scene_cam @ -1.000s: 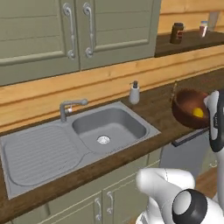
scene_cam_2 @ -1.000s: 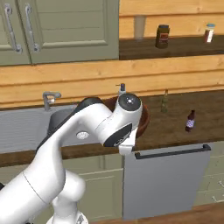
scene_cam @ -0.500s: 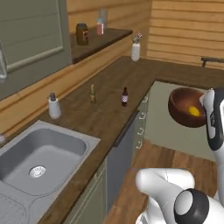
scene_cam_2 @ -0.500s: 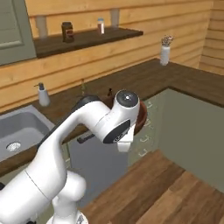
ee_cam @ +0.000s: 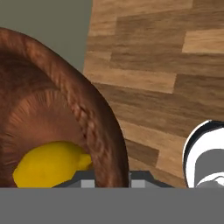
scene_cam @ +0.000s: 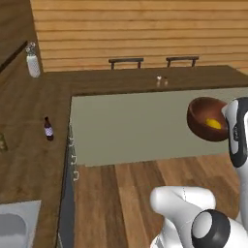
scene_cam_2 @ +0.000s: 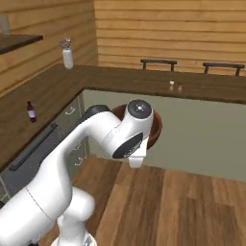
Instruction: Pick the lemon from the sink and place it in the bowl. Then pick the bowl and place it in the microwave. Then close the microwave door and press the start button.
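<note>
A reddish-brown bowl point(scene_cam: 204, 117) hangs in the air above the wooden floor, with the yellow lemon point(scene_cam: 213, 124) lying inside it. In the hand view the bowl point(ee_cam: 52, 109) looms large at the left, the lemon point(ee_cam: 48, 164) rests at its bottom, and my gripper point(ee_cam: 109, 178) is shut on the bowl's rim. From the right base view, part of the bowl point(scene_cam_2: 156, 129) peeks out behind my arm. A corner of the grey sink point(scene_cam: 14, 226) shows at the lower left. The microwave and its door are out of view.
An L-shaped dark counter point(scene_cam: 111, 80) runs around a pale panel. On it stand a small dark bottle point(scene_cam: 48, 128), a white vase point(scene_cam: 33, 64) and two small shakers point(scene_cam: 161, 81). Two chair backs point(scene_cam: 126, 61) rise behind it. Wooden floor point(scene_cam: 121, 193) lies below.
The whole picture has swung away from the sink toward the counter corner and peninsula, so the base has turned. The bowl with the lemon stays held in my gripper.
</note>
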